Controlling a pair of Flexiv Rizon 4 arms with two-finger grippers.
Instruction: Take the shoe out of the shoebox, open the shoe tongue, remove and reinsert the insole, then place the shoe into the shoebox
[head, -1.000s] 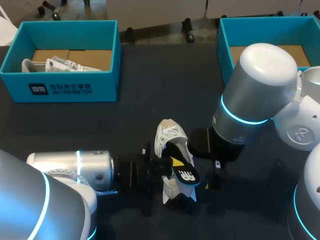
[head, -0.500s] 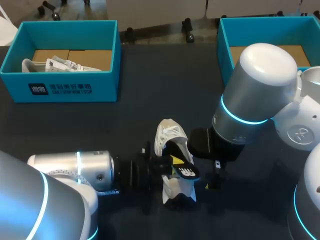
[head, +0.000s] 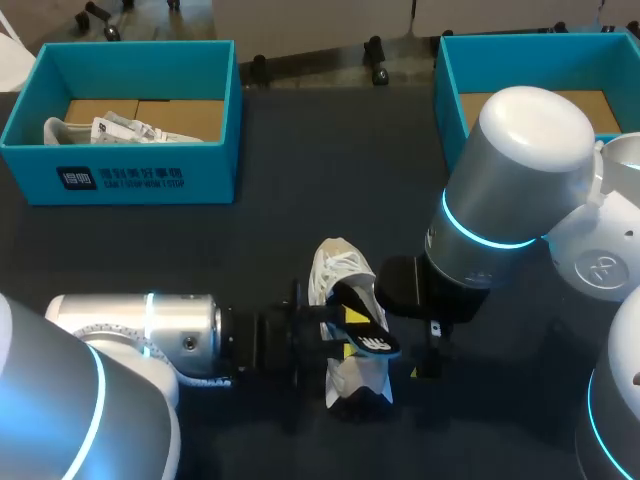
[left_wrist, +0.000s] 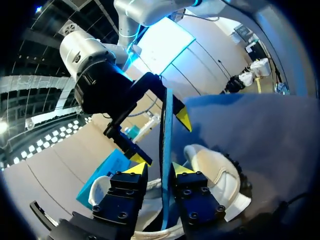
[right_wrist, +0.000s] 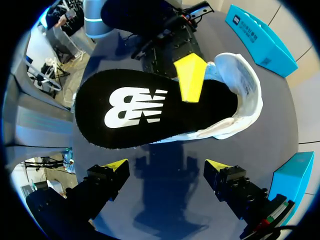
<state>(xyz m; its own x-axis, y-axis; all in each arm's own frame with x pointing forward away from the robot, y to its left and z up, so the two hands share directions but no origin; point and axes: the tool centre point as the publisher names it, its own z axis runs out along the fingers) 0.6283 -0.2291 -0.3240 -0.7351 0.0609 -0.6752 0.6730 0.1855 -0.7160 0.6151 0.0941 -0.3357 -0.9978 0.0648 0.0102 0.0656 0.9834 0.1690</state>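
Where the head view looks down, the white shoe (head: 338, 268) lies mid-table (head: 300, 180) between both arms, and the left gripper (head: 345, 325) holds its black insole (head: 372, 335) above it. Left wrist view: jaws clamped on the insole, seen edge-on. Right wrist view: right gripper (right_wrist: 167, 165), jaws wide apart, with shoe and insole ahead.

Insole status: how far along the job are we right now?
Done: the shoe is out on the table. In hand: the left gripper pinches the insole, front end in the shoe's opening, heel end sticking out; the right gripper is open, facing it. Coming out or going back, I can't tell. Left: seat the insole, return the shoe to a shoebox.
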